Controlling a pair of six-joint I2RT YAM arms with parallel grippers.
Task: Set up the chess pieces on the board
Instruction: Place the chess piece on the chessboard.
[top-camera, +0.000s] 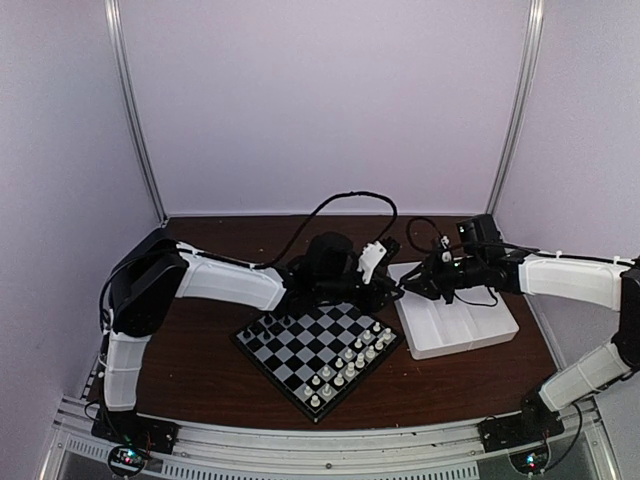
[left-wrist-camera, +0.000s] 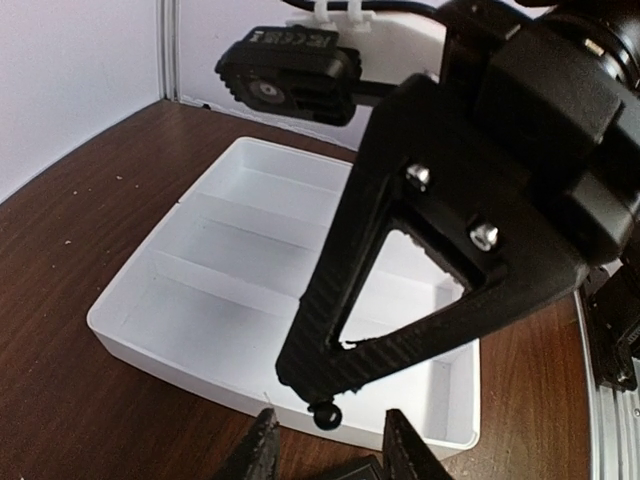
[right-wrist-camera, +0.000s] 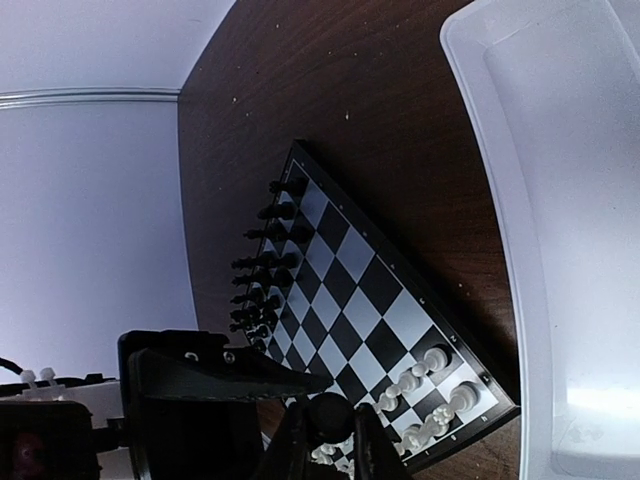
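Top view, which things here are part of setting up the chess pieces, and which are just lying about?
Job: board, black pieces, held piece, right gripper, left gripper.
Lying about: tray; white pieces, standing on the board.

Overhead wide view, left wrist near tray, right wrist over board and tray
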